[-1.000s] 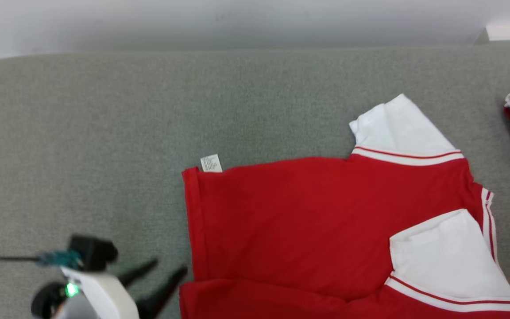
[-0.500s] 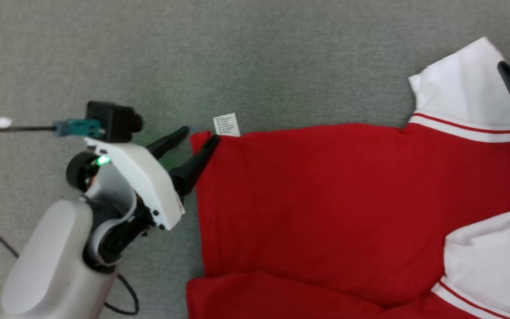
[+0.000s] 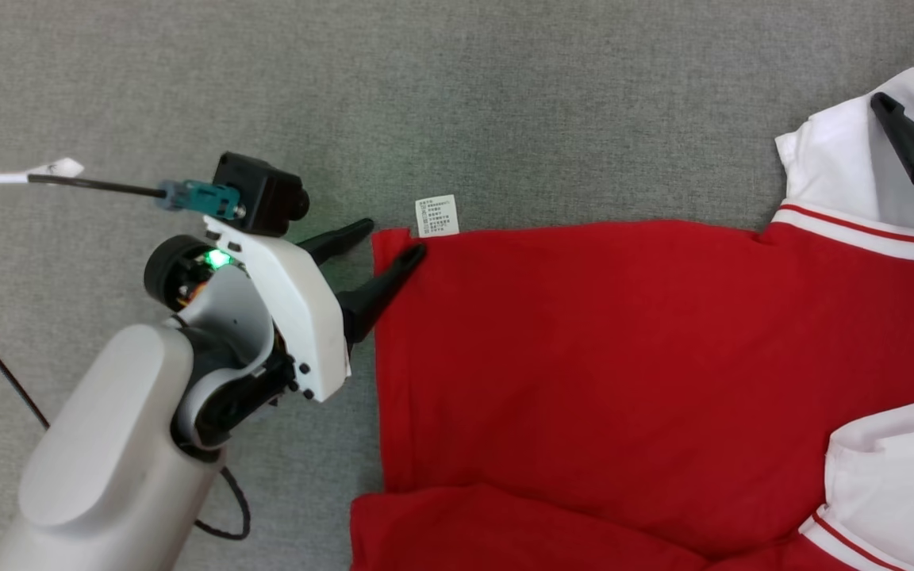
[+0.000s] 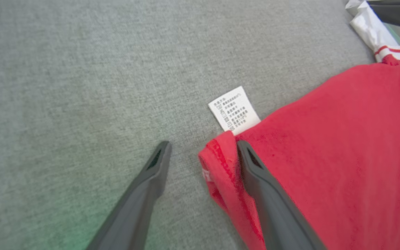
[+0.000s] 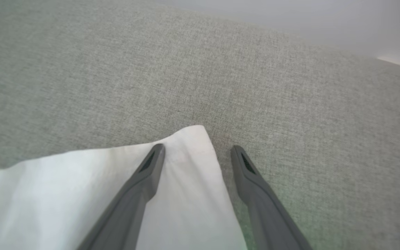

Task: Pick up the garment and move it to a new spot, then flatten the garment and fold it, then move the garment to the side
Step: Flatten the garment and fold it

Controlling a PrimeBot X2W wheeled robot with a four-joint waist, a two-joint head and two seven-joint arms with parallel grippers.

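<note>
The garment [image 3: 584, 357] is a red knit shirt lying flat on the bench [image 3: 505, 95], whose top is a grey, finely woven cloth with a slightly fuzzy grain. Its body is a broad, smooth red panel with a stitched, rolled hem, and the sleeves are plain white cloth joined to the red by a white band with a thin red stripe. The left fingers [image 3: 384, 279] are long, dark, tapering matte prongs, spread wide and grasping nothing. In the left wrist view, the rounded corner of the red hem [image 4: 217, 163] sits in the gap between the left fingers [image 4: 260, 184]. One of them lies over the red cloth [image 4: 325, 156] and the other over bare bench [image 4: 64, 86]. Just beyond the tip of the finger over the garment, a small white rectangular care label [image 4: 234, 110] with fine printed text sticks out from the shirt's edge onto the grey weave. The right fingers [image 5: 144, 182] are likewise released and apart. The blunt corner of a white sleeve [image 5: 82, 194], soft and faintly creased, reaches up between them, with one finger over the white cloth and the other over the bench [image 5: 290, 86] beside the sleeve's edge. Whether any tip presses the fabric cannot be told.
</note>
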